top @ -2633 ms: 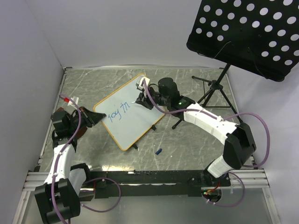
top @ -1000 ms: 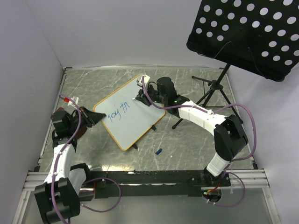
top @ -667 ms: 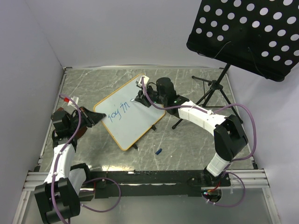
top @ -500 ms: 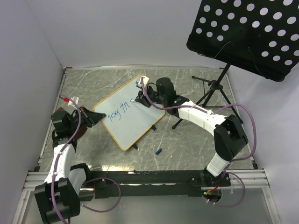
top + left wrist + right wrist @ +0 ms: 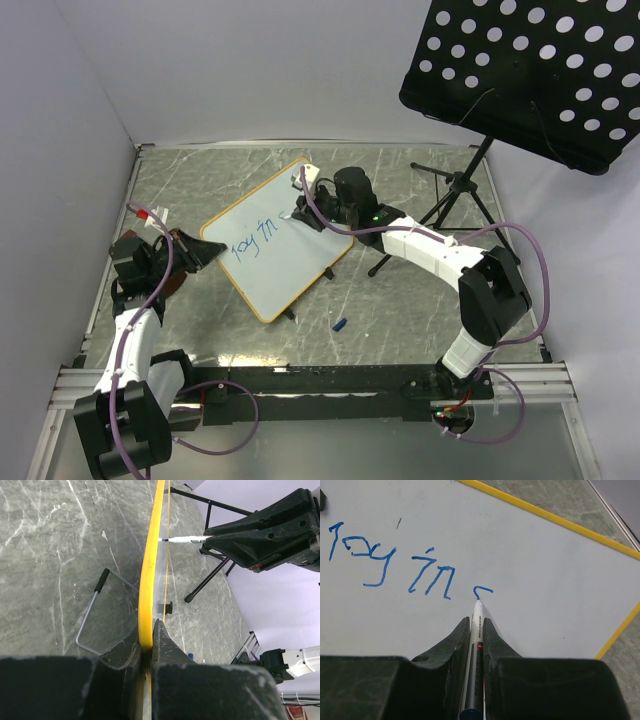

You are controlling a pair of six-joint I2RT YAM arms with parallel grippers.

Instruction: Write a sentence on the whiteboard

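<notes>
Right pincer: closed narrowly on a marker, its tip pressed to the board at the foot of a short blue curl. Left pincer: clamped tight on the board's yellow frame edge. Board: stood tilted on the counter, left of centre, between the two arms. Sentence: "joy in" is written in blue, followed by the curl. Stand: placed far right. Small blue item: laid on the counter near the board's near corner.
</notes>
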